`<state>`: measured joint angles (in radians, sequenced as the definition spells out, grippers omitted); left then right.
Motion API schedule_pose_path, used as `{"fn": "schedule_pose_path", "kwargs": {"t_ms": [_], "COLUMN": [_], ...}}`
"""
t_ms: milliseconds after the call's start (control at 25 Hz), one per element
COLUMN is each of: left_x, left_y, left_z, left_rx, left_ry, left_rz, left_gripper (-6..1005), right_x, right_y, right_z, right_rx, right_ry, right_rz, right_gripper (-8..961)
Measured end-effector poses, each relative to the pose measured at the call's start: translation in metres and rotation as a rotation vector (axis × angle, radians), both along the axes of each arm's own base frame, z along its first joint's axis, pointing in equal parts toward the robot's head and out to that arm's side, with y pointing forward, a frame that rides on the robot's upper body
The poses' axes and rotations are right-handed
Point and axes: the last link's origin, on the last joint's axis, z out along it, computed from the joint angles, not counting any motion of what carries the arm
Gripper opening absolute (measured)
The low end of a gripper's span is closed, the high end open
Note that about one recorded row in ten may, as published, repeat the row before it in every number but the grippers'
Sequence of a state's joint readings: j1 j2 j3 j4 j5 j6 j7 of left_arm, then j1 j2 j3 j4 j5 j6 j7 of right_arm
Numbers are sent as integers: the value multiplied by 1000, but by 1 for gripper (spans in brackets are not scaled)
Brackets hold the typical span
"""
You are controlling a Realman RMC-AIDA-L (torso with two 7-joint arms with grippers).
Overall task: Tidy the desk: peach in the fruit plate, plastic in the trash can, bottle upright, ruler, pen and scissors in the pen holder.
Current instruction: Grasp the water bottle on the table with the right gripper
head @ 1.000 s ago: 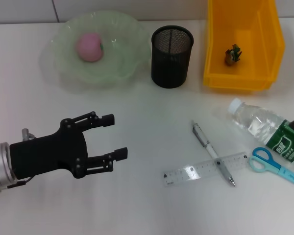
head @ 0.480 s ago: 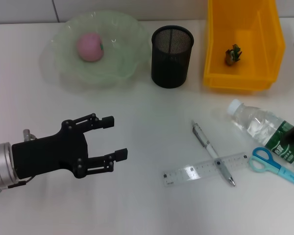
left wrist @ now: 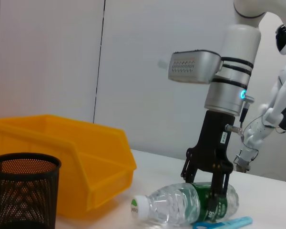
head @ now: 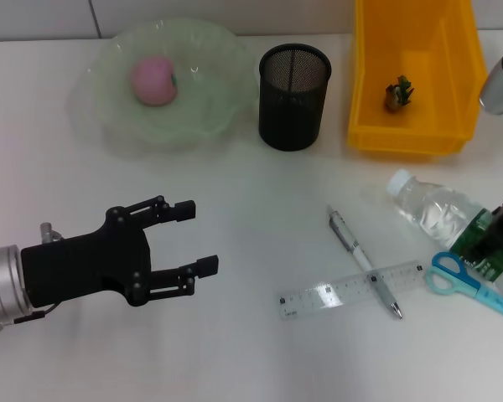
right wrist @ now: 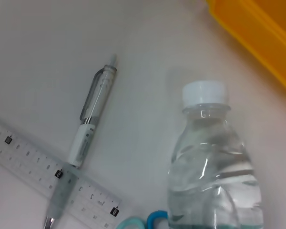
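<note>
Looking down from the head camera, the left gripper [head: 189, 237] hangs over bare desk [head: 251, 352] at the near left, its two black fingers spread apart with nothing between them. Well beyond its fingertips sits the green fruit plate [head: 205, 117] with the peach [head: 153, 80] inside, and farther to the gripper's right the black mesh pen holder [head: 294, 96] stands upright. The yellow trash can [head: 402, 134] lies past that, with a small dark scrap of plastic [head: 398, 92] in it. The right gripper [head: 496, 236] is at the far right edge, low over the green label of the bottle [head: 440, 213], which lies on its side with its white cap toward the pen holder. Just toward the robot from that gripper are the blue scissors [head: 465, 280], touching or nearly touching the bottle. To that gripper's left, the pen [head: 362, 260] lies across the clear ruler [head: 352, 289].

From the left wrist camera, the right gripper [left wrist: 206, 191] comes straight down from its silver arm, its black fingers [left wrist: 219, 189] straddling the bottle [left wrist: 181, 205] at the label, one on each side; whether they press on it cannot be told. The blue scissors [left wrist: 224, 223] show just under the bottle. The trash can [left wrist: 71, 162] and pen holder [left wrist: 21, 191] stand nearer the camera.

From the right wrist camera, the bottle [right wrist: 212, 162] lies directly below, cap [right wrist: 205, 93] nearest the trash can [right wrist: 257, 38]. Beside it the pen [right wrist: 88, 138] crosses the ruler [right wrist: 47, 174], and a blue scissors handle [right wrist: 150, 220] peeks out against the bottle.
</note>
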<state>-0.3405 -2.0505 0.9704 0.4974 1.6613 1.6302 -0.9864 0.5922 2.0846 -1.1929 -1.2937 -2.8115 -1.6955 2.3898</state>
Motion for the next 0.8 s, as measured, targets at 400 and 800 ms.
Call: {"fn": "schedule_pose_path", "kwargs": {"t_ms": [400,800], "left_x": [-1,0], "left_y": [0,1], "left_z": [1,1], "left_rx": [7,7], "left_ry": [2,2], "left_rz": [4,0], "left_gripper": [815,815], "right_x": [8,18], "right_y": [2,1], "right_z": [-10,-18], "right_rx": [-1,4], "right_ry": [9,11], "right_rz": [-9,-37], "right_gripper": [791,793]}}
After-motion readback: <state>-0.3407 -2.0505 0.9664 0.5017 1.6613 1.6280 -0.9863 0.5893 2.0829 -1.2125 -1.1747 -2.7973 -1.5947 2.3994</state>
